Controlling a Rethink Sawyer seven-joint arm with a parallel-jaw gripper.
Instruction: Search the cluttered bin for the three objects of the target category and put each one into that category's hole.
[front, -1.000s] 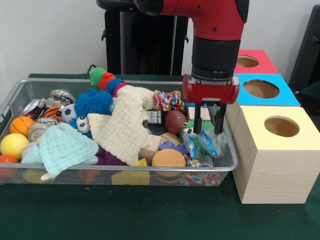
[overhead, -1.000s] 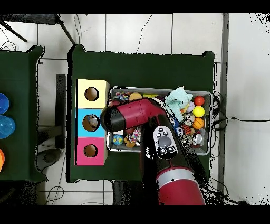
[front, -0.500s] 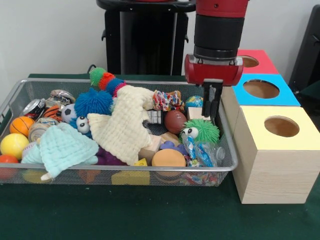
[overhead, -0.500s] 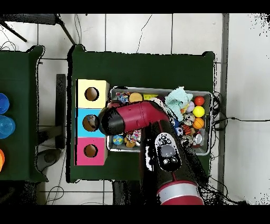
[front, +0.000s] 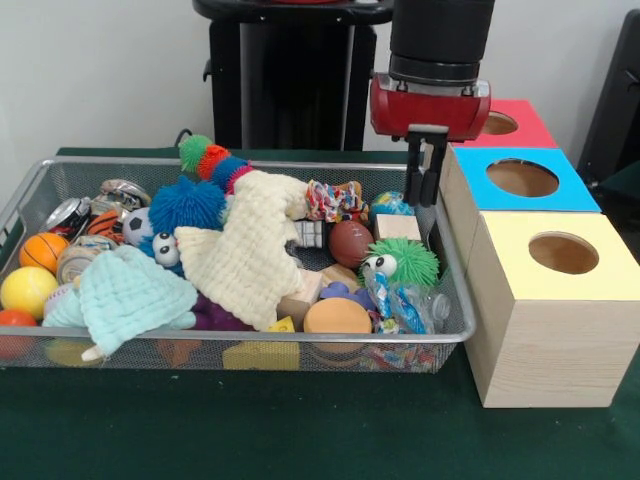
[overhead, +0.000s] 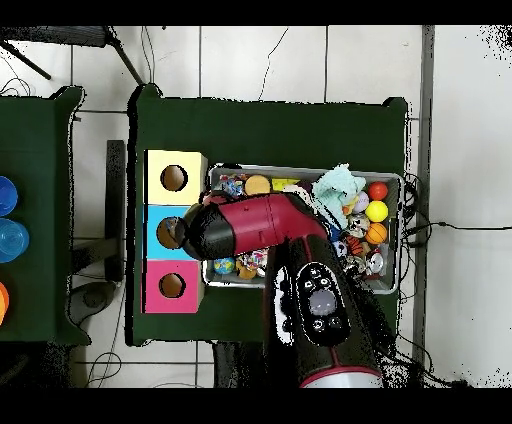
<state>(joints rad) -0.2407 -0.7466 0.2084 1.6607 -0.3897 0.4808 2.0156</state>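
Front view shows the gripper with fingers pressed together and empty, above the wire bin's right end beside the blue box, probably between picks.

arm hides tool overhead, blue box hole partly covered

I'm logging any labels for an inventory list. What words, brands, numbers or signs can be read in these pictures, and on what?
None can be read.
Cans at the bin's end: printed, but too blurred to read.
Wrapped packets beside the green furry toy: print too small to read.
Yellow box, blue box, red box: plain, no lettering.
Arm panel in the overhead view: marks unreadable.
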